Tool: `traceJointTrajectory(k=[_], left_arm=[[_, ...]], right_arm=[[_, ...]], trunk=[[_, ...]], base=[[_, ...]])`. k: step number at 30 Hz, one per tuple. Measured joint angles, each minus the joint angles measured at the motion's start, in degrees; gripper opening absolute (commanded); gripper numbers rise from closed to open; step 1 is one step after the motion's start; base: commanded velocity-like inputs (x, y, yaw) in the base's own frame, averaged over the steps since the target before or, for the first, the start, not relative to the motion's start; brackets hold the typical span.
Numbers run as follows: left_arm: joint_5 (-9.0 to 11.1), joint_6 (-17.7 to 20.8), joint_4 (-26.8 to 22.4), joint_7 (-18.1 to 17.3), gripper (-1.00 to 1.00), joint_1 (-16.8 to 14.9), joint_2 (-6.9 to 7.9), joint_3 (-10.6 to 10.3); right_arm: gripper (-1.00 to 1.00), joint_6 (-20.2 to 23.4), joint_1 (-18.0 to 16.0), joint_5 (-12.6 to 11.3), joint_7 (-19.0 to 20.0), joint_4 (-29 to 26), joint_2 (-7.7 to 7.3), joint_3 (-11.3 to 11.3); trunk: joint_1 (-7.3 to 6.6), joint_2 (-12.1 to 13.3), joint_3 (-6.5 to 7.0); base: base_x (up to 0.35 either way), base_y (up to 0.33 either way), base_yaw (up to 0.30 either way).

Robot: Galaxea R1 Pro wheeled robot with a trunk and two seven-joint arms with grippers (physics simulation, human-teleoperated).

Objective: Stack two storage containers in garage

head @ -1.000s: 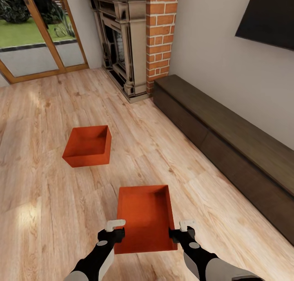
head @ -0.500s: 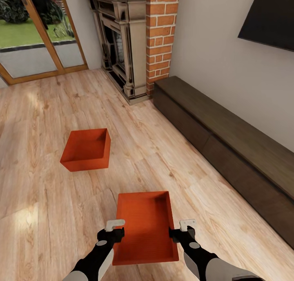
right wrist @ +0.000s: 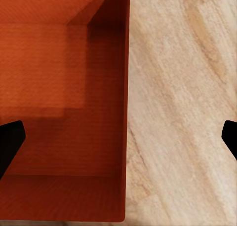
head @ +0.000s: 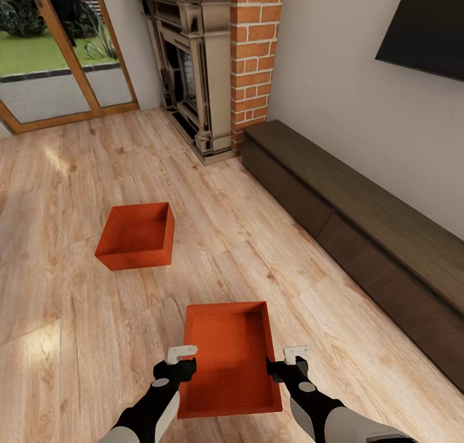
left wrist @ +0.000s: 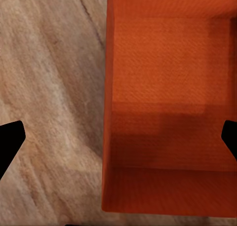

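The near box [head: 231, 358] lies on the plank floor [head: 64, 340] between the two tools, its long axis running away from the robot. Left tool [head: 182, 360] straddles its left wall, right tool [head: 287, 360] its right wall; both are spread wide, holding nothing. The second box [head: 136, 235] sits well apart, ahead-left.

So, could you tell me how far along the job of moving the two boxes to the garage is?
Nothing looks finished: both boxes are on the living room's wood floor. In hand: the left gripper and right gripper sit open, each straddling a side wall of the near box. Left: close on it, carry it to the garage, set it down, then fetch the far box and stack it on top.
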Motion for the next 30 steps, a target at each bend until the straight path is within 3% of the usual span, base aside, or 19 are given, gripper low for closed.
traceJointTrajectory(k=[10, 30], left_arm=[[0.0, 0.1, 0.1, 0.1, 1.00, 0.0, -0.09, 0.2], [0.2, 0.2, 0.2, 0.1, 1.00, 0.0, -0.11, 0.1]], right_arm=[[1.00, 0.0, 0.0, 0.0, 0.0, 0.0, 0.00, 0.0], [1.00, -0.1, 0.0, 0.0, 0.0, 0.0, 0.00, 0.0]], trunk=[[0.00, 0.0, 0.00], [4.39, -8.0, -3.58]], base=[[0.000, 0.000, 0.000], [0.000, 0.000, 0.000]])
